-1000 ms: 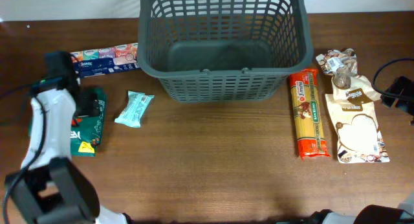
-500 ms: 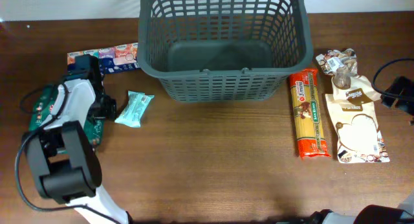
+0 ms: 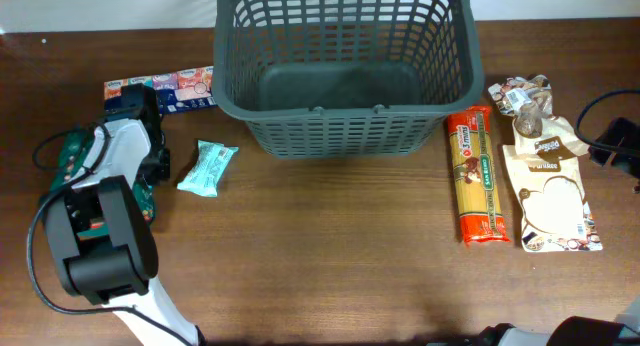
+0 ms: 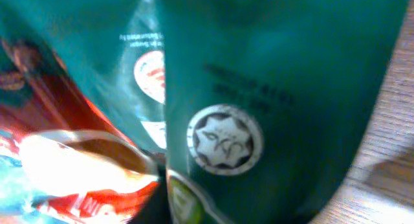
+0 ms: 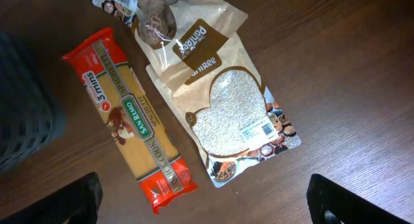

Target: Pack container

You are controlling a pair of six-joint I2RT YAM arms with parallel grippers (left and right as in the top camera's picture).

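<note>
**Grey basket unpacked, left arm low over the green packet**

Dark grey plastic lattice basket (image 3: 330,136) stands at the far middle of the brown wooden tabletop (image 3: 330,266), its solid floor bare; by my reading the packing has barely begun. Just beside its left front corner lie a small mint-green wrapped packet (image 3: 208,168) and a long multicoloured carton (image 3: 175,86). To its right you have a red-and-orange spaghetti packet (image 3: 475,176) and a beige grain pouch (image 3: 550,196).

Your left arm (image 3: 118,151) reaches over a teal-green foil bag (image 4: 278,88) at the far left. The wrist camera is filled with that bag, and the left gripper is closing on it. Your right gripper (image 5: 204,208) hangs spread wide and empty above the spaghetti.

Watch the lift: a slack foil bag pinched by a fold may slip out or sag. Swung low, it could catch the basket's rim, or sweep the mint packet aside.
</note>
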